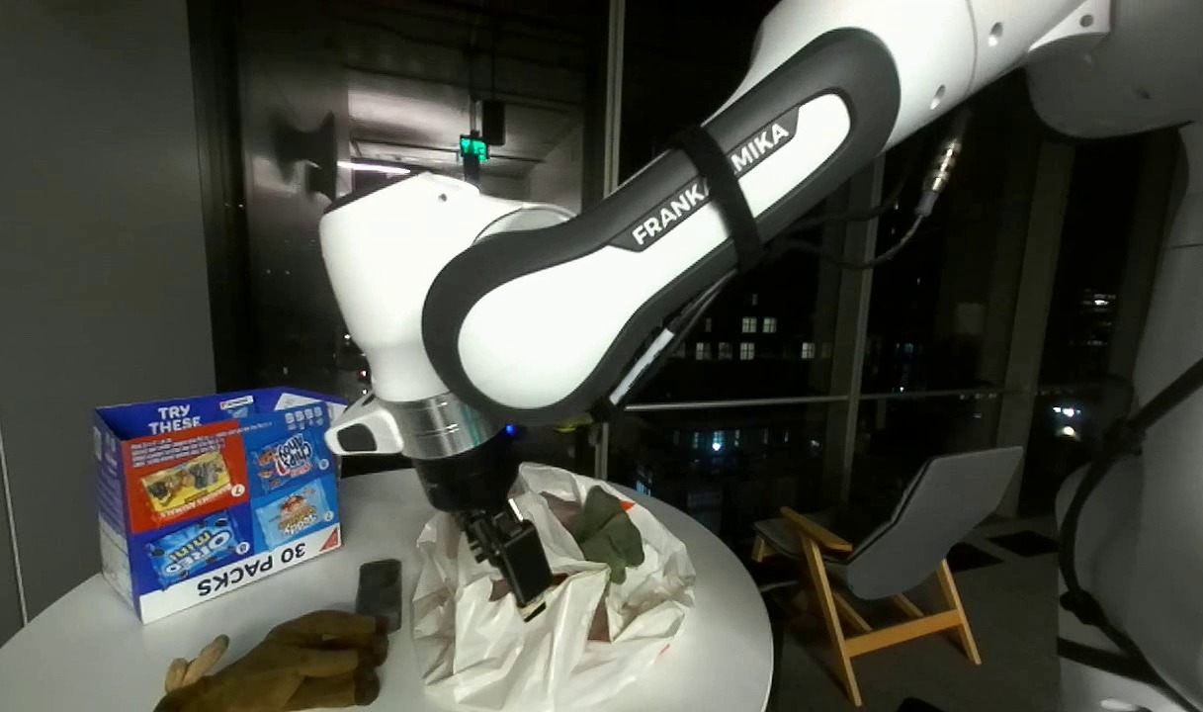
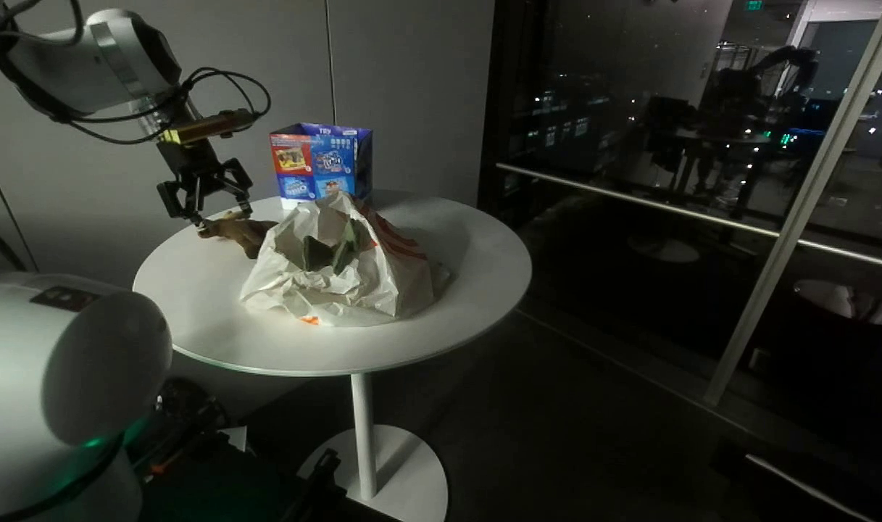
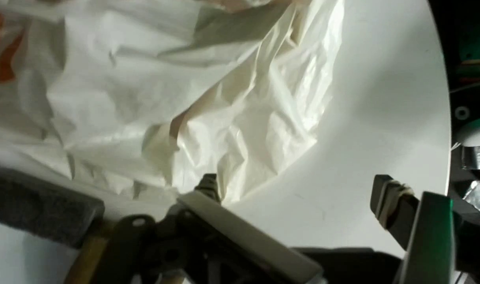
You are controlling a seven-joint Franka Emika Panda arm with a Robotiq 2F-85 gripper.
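The end effector (image 3: 297, 190) is spread wide, nothing between its fingers, at the edge of a crumpled white bag (image 3: 224, 106) on the desk (image 3: 366, 157) (whether one fingertip touches it, the wrist view leaves unclear). A green item (image 1: 606, 536) pokes from the bag. Nearby lie a brown soft item (image 1: 295, 661) and a gray block (image 1: 380, 591); a blue snack box (image 1: 227, 499) stands beyond.

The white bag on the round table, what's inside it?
Inside the white bag, a dark green thing shows at the opening and a brownish patch through a gap. The bag's folds cover the rest.
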